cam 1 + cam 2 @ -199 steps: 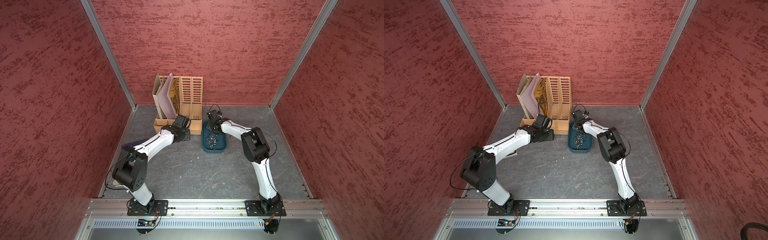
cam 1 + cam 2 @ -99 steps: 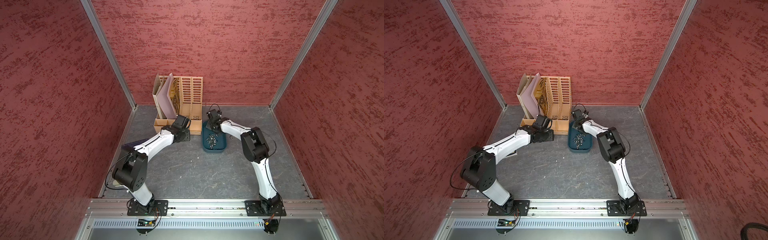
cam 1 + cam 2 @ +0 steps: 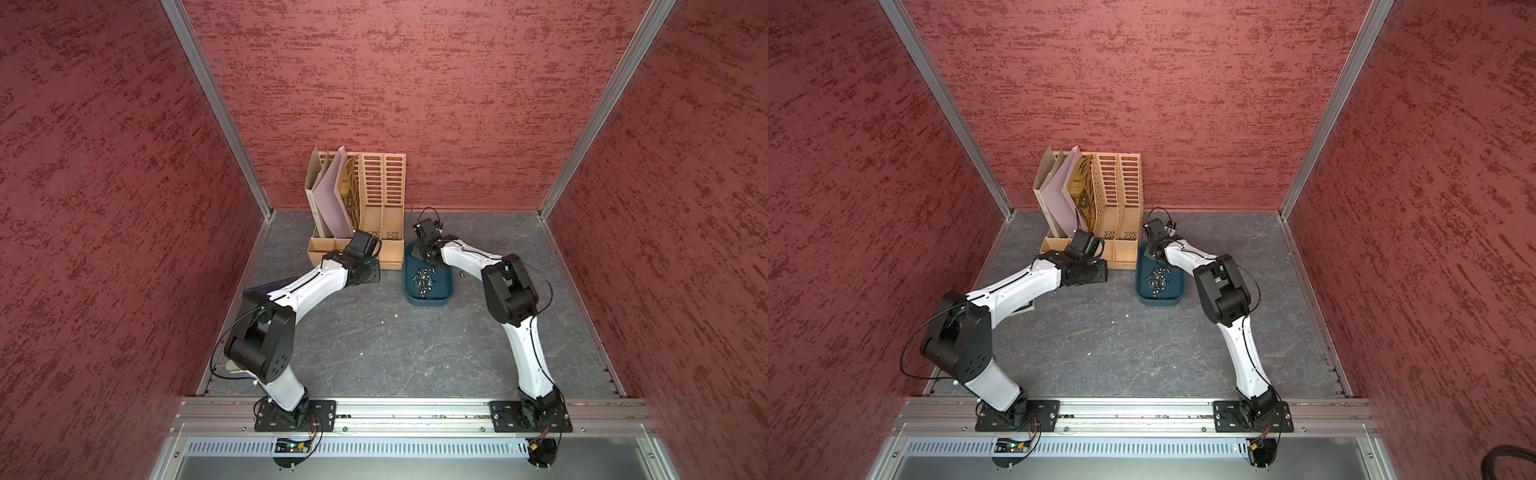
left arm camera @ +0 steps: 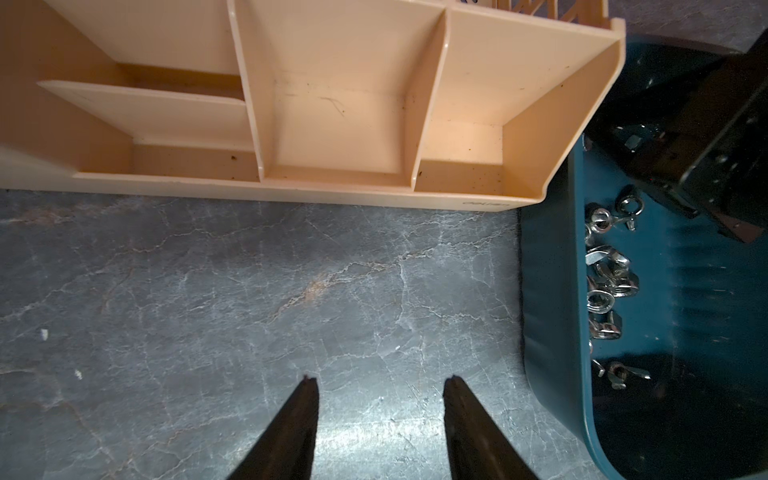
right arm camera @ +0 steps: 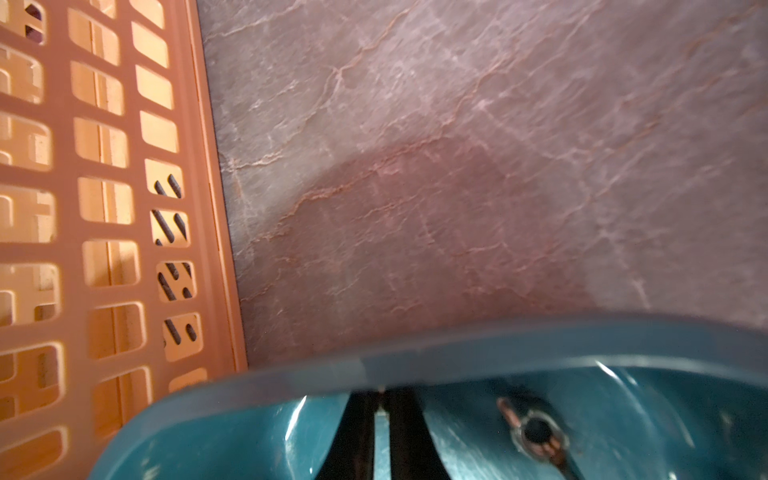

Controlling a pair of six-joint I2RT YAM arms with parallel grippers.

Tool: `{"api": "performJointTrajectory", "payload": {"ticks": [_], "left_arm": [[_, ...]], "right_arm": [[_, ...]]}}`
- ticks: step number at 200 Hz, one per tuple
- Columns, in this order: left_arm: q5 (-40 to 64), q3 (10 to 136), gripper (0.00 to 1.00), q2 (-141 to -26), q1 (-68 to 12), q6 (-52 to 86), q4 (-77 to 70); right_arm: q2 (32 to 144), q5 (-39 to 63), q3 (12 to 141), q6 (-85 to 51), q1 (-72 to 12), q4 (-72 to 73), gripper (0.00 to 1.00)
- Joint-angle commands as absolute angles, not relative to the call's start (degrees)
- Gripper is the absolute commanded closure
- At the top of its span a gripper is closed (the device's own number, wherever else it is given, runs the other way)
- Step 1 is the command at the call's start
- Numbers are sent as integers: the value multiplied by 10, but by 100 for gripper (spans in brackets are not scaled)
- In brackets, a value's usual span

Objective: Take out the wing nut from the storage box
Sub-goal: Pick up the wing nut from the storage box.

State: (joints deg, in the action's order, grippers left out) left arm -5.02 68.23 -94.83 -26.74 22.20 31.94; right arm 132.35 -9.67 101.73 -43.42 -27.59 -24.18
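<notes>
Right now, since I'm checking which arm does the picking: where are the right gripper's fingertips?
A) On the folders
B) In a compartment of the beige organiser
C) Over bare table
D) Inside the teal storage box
D: the right wrist view shows the right gripper down inside the storage box, below its rim, near a wing nut.

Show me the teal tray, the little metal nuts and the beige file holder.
storage box (image 3: 428, 303): in a top view, on its near wall.
wing nuts (image 4: 609, 276): left wrist view, middle of the pile inside the storage box.
file organiser (image 3: 383, 195): in a top view, on a slotted upright panel.
</notes>
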Motion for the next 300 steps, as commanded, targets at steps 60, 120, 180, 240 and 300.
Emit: {"api": "performJointTrajectory", "payload": {"ticks": [60,120,180,240,300], "left_arm": [[-55,677,48,-935,-267,222,311],[-54,681,48,-939,-270,222,309],[-53,683,48,-942,-271,222,307],[-52,688,48,-945,-272,221,306],[-52,704,48,-953,-275,219,311]], "right_arm": [[1299,-103,986,-365,-282,-239,98],[1247,-95,955,-331,-287,-240,100],[1182,-78,927,-305,-286,-247,100],[1103,-74,888,-286,-265,-256,100],[1031,-79,826,-270,-232,-263,100]]}}
